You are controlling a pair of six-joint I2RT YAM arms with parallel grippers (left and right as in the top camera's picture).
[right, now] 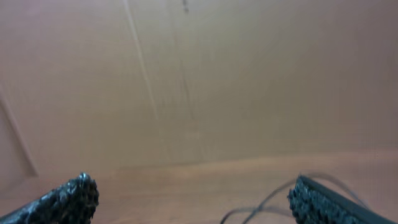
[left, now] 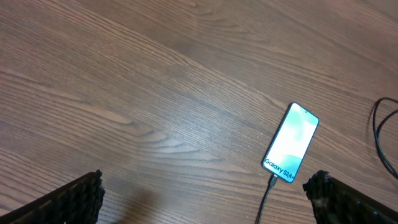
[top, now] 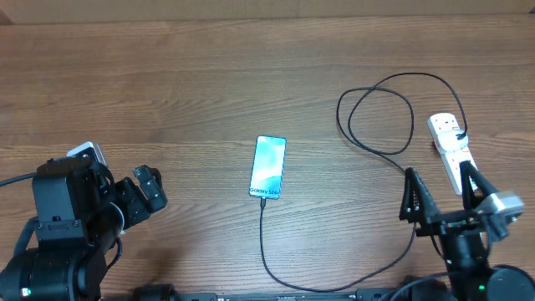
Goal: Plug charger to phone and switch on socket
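Note:
The phone [top: 268,166] lies mid-table, screen lit, "Galaxy S24+" text showing; it also shows in the left wrist view [left: 291,142]. The black charger cable [top: 378,117] has its plug tip in the phone's near end [top: 262,200], curves along the front of the table and loops at the back right up to the white socket strip [top: 450,143]. The cable's plug end shows in the left wrist view [left: 269,190]. My left gripper [top: 142,194] is open and empty, left of the phone. My right gripper [top: 439,194] is open and empty, raised just in front of the socket.
The wooden table [top: 184,92] fills the left wrist view and most of the overhead view. A cardboard wall [right: 199,81] stands behind the table in the right wrist view, with a blurred bit of cable [right: 261,202] low in that view.

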